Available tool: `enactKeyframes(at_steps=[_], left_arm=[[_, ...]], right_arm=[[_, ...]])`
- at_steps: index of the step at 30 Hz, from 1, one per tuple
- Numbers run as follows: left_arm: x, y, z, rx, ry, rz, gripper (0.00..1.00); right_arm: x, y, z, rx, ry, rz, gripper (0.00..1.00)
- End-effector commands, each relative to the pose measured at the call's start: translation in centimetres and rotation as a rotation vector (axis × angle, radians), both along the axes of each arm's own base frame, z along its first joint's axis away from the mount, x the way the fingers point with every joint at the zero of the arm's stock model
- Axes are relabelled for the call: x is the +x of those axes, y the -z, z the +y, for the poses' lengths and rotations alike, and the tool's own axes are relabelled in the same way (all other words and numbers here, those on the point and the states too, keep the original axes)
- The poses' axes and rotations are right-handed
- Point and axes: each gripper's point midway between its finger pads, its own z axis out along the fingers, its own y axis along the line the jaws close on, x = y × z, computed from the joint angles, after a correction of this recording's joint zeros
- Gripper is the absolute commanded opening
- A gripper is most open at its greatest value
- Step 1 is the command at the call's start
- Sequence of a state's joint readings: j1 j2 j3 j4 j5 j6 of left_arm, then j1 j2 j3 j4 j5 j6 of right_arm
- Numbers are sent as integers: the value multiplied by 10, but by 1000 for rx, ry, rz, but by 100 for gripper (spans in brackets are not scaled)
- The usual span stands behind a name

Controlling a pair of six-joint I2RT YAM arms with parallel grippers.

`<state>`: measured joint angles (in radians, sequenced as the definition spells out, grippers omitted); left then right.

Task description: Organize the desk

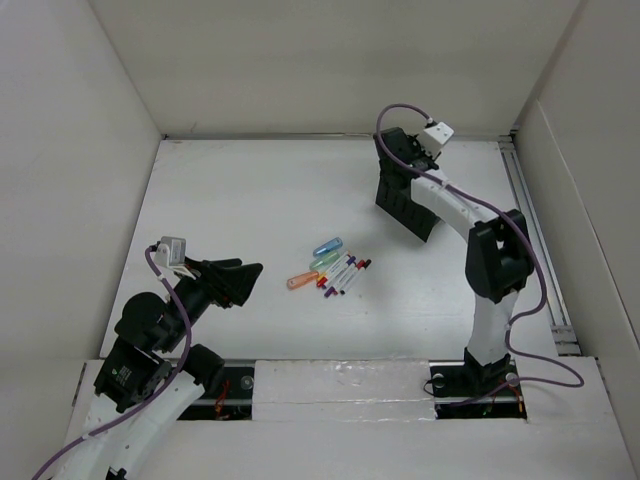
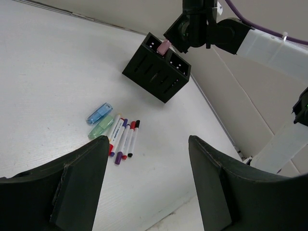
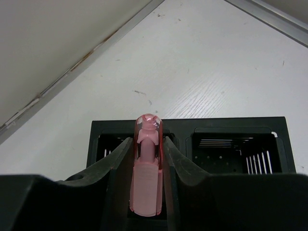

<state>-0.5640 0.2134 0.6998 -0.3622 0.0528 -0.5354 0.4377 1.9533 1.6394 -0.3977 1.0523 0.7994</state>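
Your right end effector (image 3: 147, 144) is clenched on a pink highlighter (image 3: 146, 178), holding it over the black organizer (image 3: 231, 127), above the compartment on the wrist view's left. The white bench (image 1: 250, 190) spreads beneath the organizer. Loose markers (image 1: 338, 272) lie well apart from the organizer. Beyond them, your left end effector (image 2: 148, 142) hovers released, jaws wide.

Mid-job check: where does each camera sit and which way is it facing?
Top external: above and behind the robot, looking down on the desk; left arm, right arm show.
Left wrist: low over the desk, facing the markers and organizer; open left gripper frames the bottom.
Right wrist: above the organizer, looking down; right gripper shut on a pink highlighter.
Shared: both wrist views show organizer and highlighter.
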Motion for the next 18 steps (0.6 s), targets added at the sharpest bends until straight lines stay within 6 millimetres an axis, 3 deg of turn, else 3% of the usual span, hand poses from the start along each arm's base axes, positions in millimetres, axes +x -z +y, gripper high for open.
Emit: enactKeyframes(at_steps=[1, 4, 12, 15, 16, 17, 18], left_arm=[[-1, -10, -4, -23, 23, -40, 63], [-1, -11, -4, -24, 21, -41, 63], [-2, -11, -3, -26, 21, -44, 63], [-2, -12, -3, -27, 21, -45, 63], [-2, -12, -3, -27, 18, -46, 63], [-2, -12, -3, -27, 20, -46, 63], [-2, -12, -3, -27, 21, -46, 63]], right_arm=[[1, -20, 12, -10, -4, -51, 34], [1, -22, 17, -16, -15, -56, 46], [-7, -39, 35, 4, -58, -90, 53], [-21, -51, 67, 62, -150, -116, 31], [-26, -53, 76, 80, -187, -118, 12], [-45, -40, 110, 123, -296, -98, 3], [-45, -53, 110, 142, -298, -132, 3]])
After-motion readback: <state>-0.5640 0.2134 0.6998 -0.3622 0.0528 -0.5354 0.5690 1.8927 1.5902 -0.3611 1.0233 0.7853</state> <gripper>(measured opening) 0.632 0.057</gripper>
